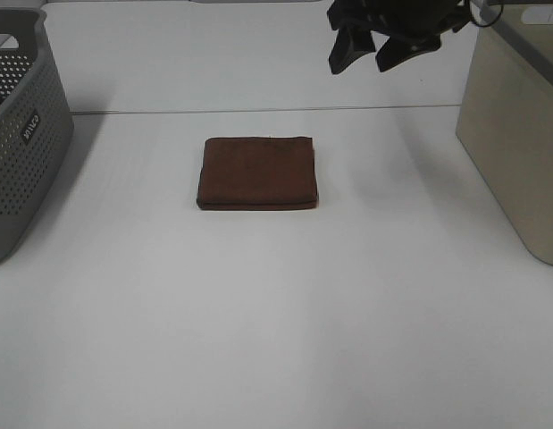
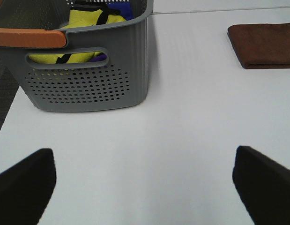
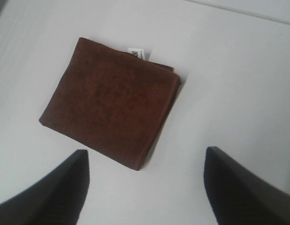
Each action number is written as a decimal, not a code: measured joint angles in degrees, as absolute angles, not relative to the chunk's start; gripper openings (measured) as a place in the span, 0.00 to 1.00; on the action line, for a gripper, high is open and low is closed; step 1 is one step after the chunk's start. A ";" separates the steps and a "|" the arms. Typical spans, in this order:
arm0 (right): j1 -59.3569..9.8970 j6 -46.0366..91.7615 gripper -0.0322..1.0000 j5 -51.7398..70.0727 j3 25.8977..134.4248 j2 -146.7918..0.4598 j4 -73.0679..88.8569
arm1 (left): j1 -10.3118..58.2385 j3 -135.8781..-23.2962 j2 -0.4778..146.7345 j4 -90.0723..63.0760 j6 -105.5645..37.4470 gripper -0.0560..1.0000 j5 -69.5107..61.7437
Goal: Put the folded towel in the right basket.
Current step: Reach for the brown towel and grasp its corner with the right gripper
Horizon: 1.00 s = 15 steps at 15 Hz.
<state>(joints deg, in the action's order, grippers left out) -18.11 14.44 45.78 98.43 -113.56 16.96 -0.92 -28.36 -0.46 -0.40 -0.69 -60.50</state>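
Observation:
The folded brown towel (image 1: 258, 172) lies flat on the white table, near the middle. It also shows in the right wrist view (image 3: 110, 100) and at the edge of the left wrist view (image 2: 264, 44). My right gripper (image 1: 374, 49) hangs open and empty high above the table, behind and to the right of the towel; its wrist view shows the towel ahead of its fingers. The right basket (image 1: 517, 125), beige with solid walls, stands at the right edge. My left gripper (image 2: 145, 187) is open and empty over bare table near the left basket; it is out of the exterior view.
A grey perforated basket (image 1: 21, 134) stands at the left edge. In the left wrist view (image 2: 88, 70) it holds yellow and blue items and has an orange handle. The table's back edge runs behind the towel.

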 joint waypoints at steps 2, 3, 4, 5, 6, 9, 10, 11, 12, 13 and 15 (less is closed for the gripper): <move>-18.11 14.44 0.67 49.22 102.16 -119.06 20.91 | -0.92 -28.36 -0.46 -0.40 -0.69 0.98 -60.50; -18.11 14.44 0.67 51.17 104.16 -121.87 22.75 | -0.92 -28.36 -0.46 -0.40 -0.69 0.98 -60.50; -18.11 14.44 0.67 53.34 106.28 -124.85 24.69 | -0.92 -28.36 -0.46 -0.40 -0.69 0.98 -60.50; -18.11 14.44 0.67 55.29 108.98 -127.71 26.30 | -0.92 -28.36 -0.46 -0.40 -0.69 0.98 -60.50; -18.11 14.44 0.67 57.07 111.21 -130.81 27.44 | -0.92 -28.36 -0.46 -0.40 -0.69 0.98 -60.50; -18.11 14.44 0.67 59.30 116.60 -137.22 28.30 | -0.92 -28.36 -0.46 -0.40 -0.69 0.98 -60.50; -17.93 14.32 0.67 59.42 118.32 -139.23 28.30 | -0.92 -28.36 -0.46 -0.40 -0.69 0.98 -60.50; -17.53 14.21 0.67 59.59 119.86 -141.06 28.76 | -0.92 -28.36 -0.46 -0.40 -0.69 0.98 -60.50; -17.02 14.09 0.67 59.64 120.89 -142.55 28.88 | -0.92 -28.36 -0.46 -0.40 -0.69 0.98 -60.50; -16.67 14.09 0.67 59.64 121.75 -144.04 28.82 | -0.92 -28.36 -0.46 -0.40 -0.69 0.98 -60.50; -16.27 14.09 0.67 59.36 123.30 -147.54 29.22 | -0.92 -28.36 -0.46 -0.40 -0.69 0.98 -60.50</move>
